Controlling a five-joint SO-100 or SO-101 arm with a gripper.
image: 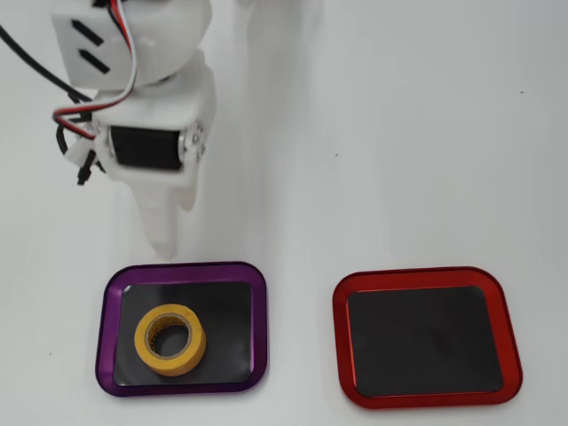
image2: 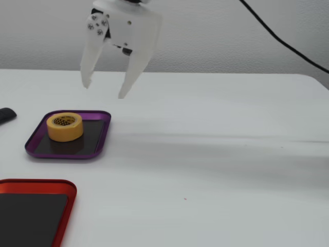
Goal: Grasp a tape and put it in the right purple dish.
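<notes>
The yellow tape (image: 170, 339) lies flat inside the purple dish (image: 257, 328), toward its left half in the overhead view. The fixed view shows the tape (image2: 65, 127) resting on the dark floor of the same dish (image2: 103, 135). My white gripper (image2: 104, 91) hangs open above and behind the dish, its two fingers spread with nothing between them. From overhead the gripper (image: 167, 232) points down toward the dish's far edge, clear of the tape.
A red-rimmed tray (image: 426, 335) of the same shape sits to the right of the purple one in the overhead view, and at the lower left as the tray (image2: 36, 189) in the fixed view. A dark object (image2: 7, 115) lies at the left edge there.
</notes>
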